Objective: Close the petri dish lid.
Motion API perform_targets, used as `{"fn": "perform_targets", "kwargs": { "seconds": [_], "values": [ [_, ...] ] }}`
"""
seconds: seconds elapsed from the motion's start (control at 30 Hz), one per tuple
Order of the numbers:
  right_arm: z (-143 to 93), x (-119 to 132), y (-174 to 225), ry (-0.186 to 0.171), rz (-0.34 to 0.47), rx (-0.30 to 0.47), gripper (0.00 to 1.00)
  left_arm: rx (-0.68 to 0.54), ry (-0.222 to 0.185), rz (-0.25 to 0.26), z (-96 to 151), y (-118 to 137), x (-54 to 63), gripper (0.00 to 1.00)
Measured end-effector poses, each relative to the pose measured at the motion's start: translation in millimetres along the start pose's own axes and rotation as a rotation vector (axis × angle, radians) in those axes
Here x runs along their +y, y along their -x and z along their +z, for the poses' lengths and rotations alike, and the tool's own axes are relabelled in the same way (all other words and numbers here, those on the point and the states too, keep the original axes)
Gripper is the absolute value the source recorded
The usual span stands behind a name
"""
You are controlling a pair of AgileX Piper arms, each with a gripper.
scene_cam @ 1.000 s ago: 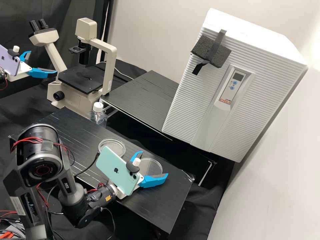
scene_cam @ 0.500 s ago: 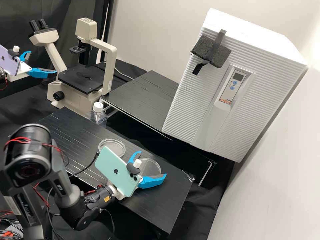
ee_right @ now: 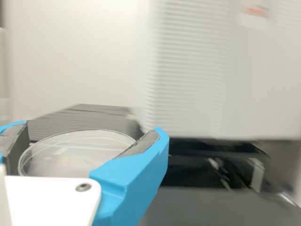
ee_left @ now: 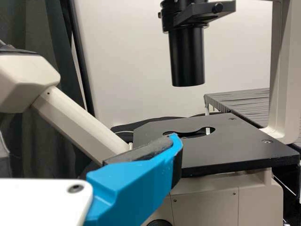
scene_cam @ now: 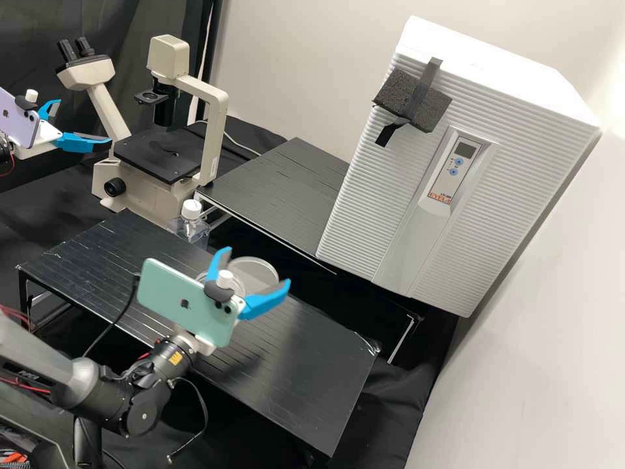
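Black worktop (scene_cam: pixel 319 384), high view: the right hand (scene_cam: pixel 258 267) leans above it, gripping the lid (scene_cam: pixel 257 280) near the dish (scene_cam: pixel 237 284); the left hand (scene_cam: pixel 84 120) is spread open by the microscope (scene_cam: pixel 211 130).

Left wrist view: one finger (ee_left: pixel 131 188) overlaps the stage (ee_left: pixel 230 146).

Right wrist view: the lid sits between the pads (ee_right: pixel 141 143); the cabinet (ee_right: pixel 188 70) bears a blurred label (ee_right: pixel 255 10).

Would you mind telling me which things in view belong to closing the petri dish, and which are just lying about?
For the job: petri dish lid, petri dish base, right gripper.
Lying about: microscope, white-capped clear bottle, incubator, taped foam block.
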Motion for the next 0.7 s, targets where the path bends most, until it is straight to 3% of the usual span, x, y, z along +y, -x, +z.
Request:
{"fn": "perform_targets", "kwargs": {
  "seconds": [0.3, 0.6, 0.7],
  "values": [
    [-14, -19, -2, 0.033, -0.174, 0.119, 0.00, 0.000, 0.000, 0.000, 0, 0, 0.0, 1.00],
    [-27, -34, -2, 0.068, -0.273, 0.171, 0.00, 0.000, 0.000, 0.000, 0, 0, 0.0, 1.00],
    [-29, -38, -6, 0.086, -0.271, 0.174, 0.00, 0.000, 0.000, 0.000, 0, 0, 0.0, 1.00]
  ]
}}
